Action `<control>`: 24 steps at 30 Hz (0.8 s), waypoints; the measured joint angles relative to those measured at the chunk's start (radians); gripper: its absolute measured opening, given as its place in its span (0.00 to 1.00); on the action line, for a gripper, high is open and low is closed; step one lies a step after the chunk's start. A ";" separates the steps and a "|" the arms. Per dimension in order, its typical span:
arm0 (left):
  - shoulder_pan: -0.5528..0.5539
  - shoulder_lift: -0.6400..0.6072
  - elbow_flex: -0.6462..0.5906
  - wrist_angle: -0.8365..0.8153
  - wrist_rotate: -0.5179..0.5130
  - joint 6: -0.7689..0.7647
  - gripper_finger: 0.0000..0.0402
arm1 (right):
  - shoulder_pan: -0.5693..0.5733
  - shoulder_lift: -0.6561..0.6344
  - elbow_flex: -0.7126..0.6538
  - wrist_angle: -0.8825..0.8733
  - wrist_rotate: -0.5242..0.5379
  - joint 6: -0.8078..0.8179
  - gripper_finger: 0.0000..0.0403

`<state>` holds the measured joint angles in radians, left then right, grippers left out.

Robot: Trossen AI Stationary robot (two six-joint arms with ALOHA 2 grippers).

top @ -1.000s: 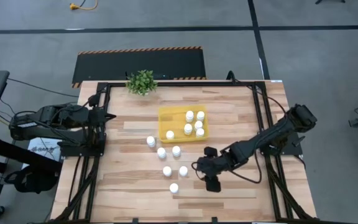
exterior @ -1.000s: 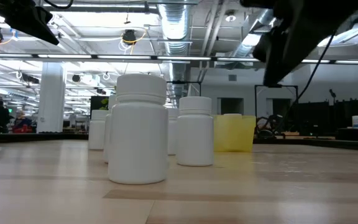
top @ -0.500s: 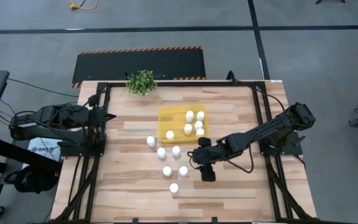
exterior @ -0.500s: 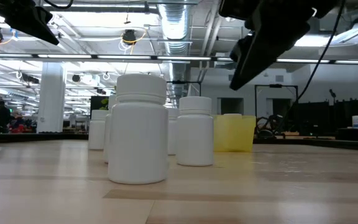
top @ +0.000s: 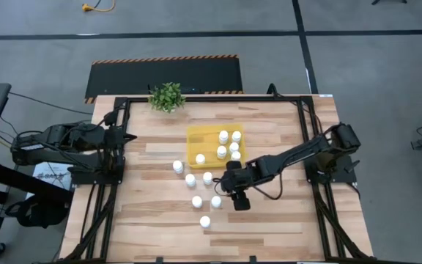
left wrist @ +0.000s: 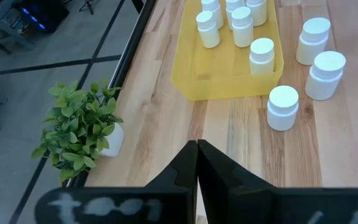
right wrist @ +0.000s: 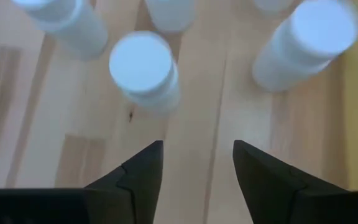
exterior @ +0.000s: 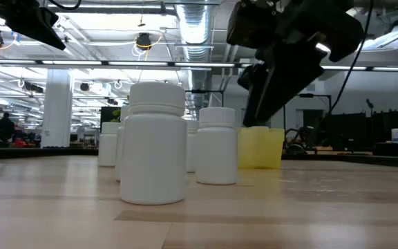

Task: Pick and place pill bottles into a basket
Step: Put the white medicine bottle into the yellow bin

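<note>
Light wood plank table [top: 152, 227] in a black frame, grey floor around; the low view shows a bright hall with ceiling ducts. Left gripper [left wrist: 196, 163] parked at the left edge, fingers pressed closed, empty. Small green plant [top: 167, 96] at the far edge. Yellow basket [top: 193, 138] mid-table holds six pill bottles [top: 223, 136]. Six more stand loose on the table just in front of it. Right gripper [top: 226, 183] hovers beside the loose bottles, fingers apart, holding nothing.
</note>
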<state>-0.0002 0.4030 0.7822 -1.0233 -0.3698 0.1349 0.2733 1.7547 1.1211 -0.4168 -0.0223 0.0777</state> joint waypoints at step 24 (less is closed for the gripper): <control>0.000 0.000 0.000 0.000 0.001 0.000 0.00 | 0.061 0.086 0.115 -0.070 -0.005 -0.018 0.57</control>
<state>-0.0002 0.4034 0.7822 -1.0233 -0.3691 0.1352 0.3347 1.8408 1.2359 -0.4868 -0.0274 0.0601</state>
